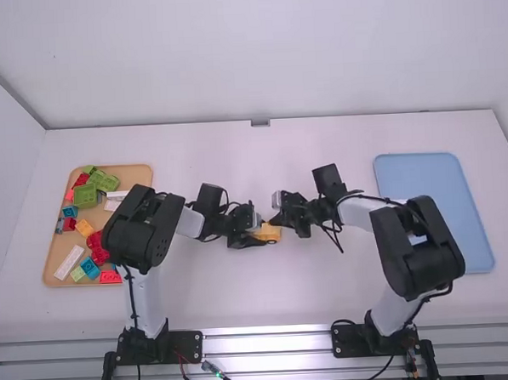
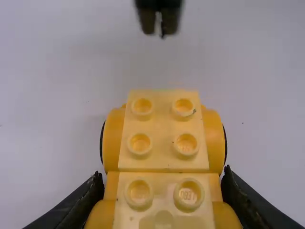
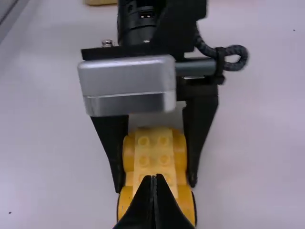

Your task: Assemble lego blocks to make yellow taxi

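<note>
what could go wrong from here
The right gripper is shut near one end of the yellow car base, so moving in unopened might knock it askew. The left gripper clamps the base by its sides; a hard squeeze or twist could loosen its parts.

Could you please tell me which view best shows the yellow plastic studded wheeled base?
The left wrist view: the base looms large, studs plain. The right wrist view shows it partly behind the right hand; the high view, a small patch.
</note>
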Robot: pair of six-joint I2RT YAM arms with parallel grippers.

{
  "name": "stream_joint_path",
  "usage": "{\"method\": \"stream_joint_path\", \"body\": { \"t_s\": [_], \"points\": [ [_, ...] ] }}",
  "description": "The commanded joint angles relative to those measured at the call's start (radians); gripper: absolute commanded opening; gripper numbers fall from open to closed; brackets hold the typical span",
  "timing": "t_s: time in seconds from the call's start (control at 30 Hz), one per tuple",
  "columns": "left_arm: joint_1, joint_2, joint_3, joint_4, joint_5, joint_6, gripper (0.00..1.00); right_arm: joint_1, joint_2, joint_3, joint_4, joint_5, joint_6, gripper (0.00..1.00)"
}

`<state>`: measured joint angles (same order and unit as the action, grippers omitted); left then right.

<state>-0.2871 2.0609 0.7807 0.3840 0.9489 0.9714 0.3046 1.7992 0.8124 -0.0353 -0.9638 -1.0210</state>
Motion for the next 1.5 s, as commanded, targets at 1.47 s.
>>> {"method": "stream_joint_path", "body": {
  "t_s": [1.47],
  "points": [
    [-0.003,0.030,0.006,-0.010,-0.049,0.005,0.28,0.042,0.009,-0.010,0.071,0.093,-0.006,0.00]
  ]
}}
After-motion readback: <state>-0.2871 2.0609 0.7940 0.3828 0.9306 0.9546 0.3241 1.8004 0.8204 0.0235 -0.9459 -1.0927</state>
